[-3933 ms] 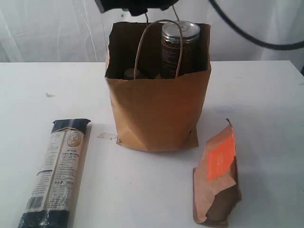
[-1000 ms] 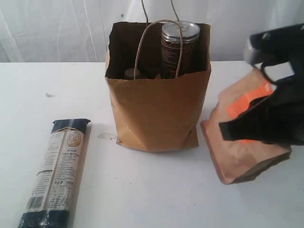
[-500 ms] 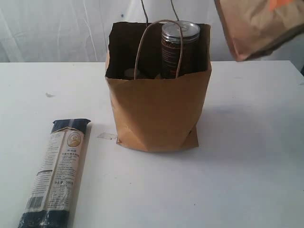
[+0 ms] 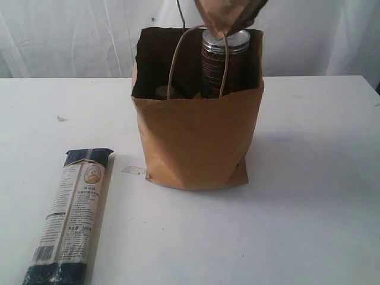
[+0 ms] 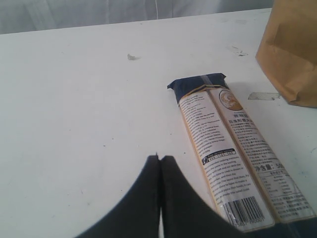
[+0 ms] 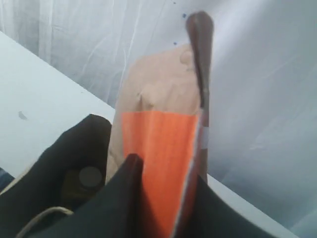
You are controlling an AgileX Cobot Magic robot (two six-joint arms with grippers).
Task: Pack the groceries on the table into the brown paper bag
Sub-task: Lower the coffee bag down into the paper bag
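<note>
Gripping the orange-labelled brown pouch (image 4: 228,15), the right end effector (image 6: 166,178) has swung it over the tall kraft paper bag (image 4: 196,142). Silver-lidded jar (image 4: 224,65) stands inside. Left end effector (image 5: 159,163) closed, empty.

A white curtain (image 4: 59,35) hangs across the whole background, its soft folds running vertically; a short strip of tape (image 4: 133,171) lies flat (pale and nearly see-through); well apart from it, nearer the curtain, sits a small greyish scrap (image 4: 61,119), too small to identify.

Bright, even light; right wrist view seems blurred.
</note>
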